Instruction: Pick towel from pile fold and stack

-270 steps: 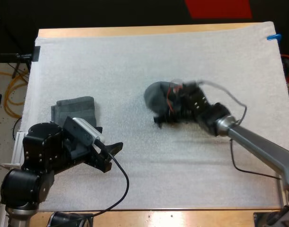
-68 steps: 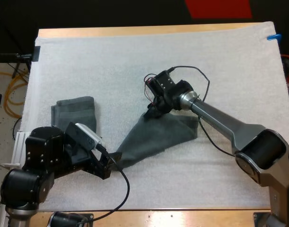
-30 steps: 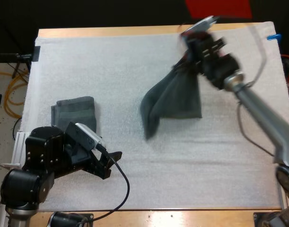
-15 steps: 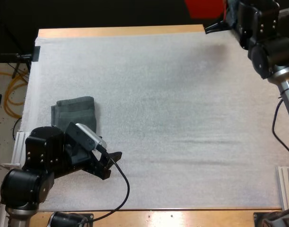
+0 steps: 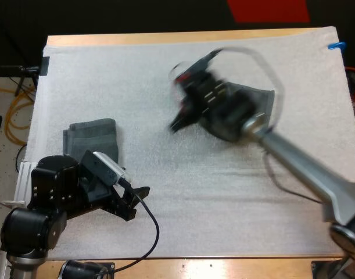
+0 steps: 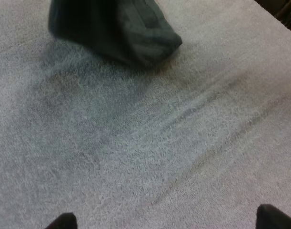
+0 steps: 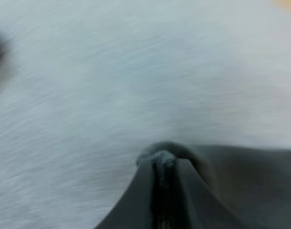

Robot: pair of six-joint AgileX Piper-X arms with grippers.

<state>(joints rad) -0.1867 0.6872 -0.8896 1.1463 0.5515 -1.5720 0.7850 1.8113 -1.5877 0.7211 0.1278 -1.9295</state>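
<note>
Over the middle of the white mat, toward its far edge: right gripper, clenched on the dark grey-green towel. A pinch of cloth is bunched between the two black fingertips, and the rest spreads away from the gripper toward the mat's right edge. Whether the loose part rests on the mat or hangs clear cannot be told.

Near the mat's left edge, toward the near-left corner: folded towel, lying flat, well apart from the held one.

At the near-left corner: left gripper, released, its fingers standing apart over bare mat and grasping nothing. It is close to the folded towel's near-right side. Its wrist view shows a dark lump of towel on the mat beyond the fingers.

Carrier: wooden table, bare along the mat's far edge.
</note>
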